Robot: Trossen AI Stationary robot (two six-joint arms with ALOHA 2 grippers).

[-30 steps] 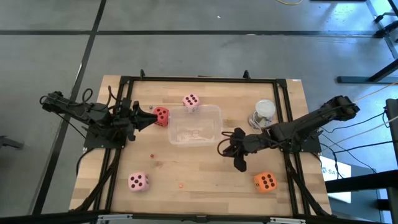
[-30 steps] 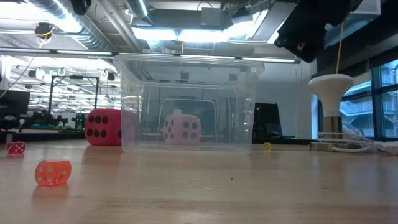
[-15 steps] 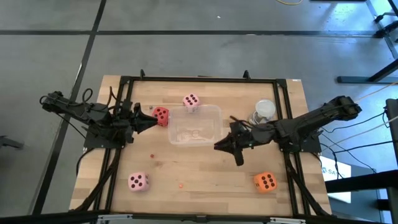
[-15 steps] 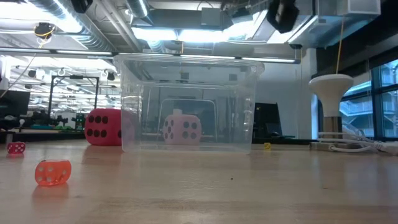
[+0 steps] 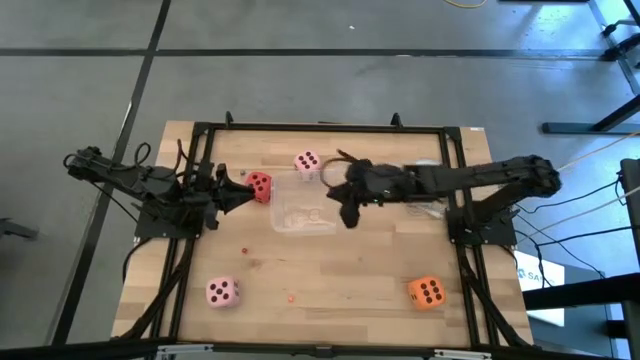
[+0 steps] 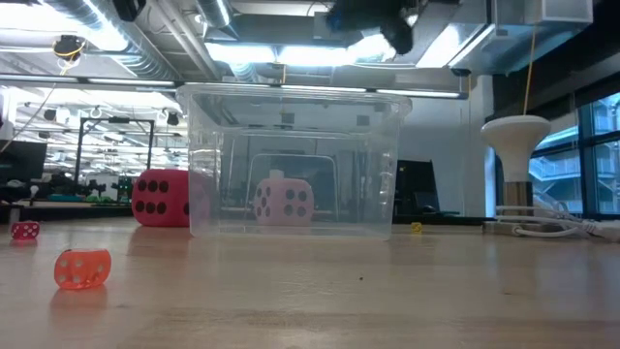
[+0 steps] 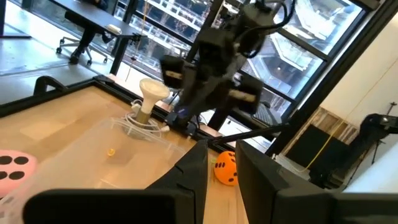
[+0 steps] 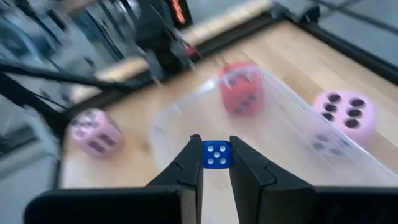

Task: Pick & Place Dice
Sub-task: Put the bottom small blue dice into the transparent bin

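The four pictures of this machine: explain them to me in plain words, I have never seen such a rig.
It is a robot with two dark arms at a wooden table. One picture looks straight down, one looks level across the tabletop, and two come from cameras on the wrists. On the table stand a clear tub, a red die beside it, a pink die at its far side, a second pink die and an orange die. The right gripper hangs over the tub, pinching a small blue die. The left gripper waits by the red die.
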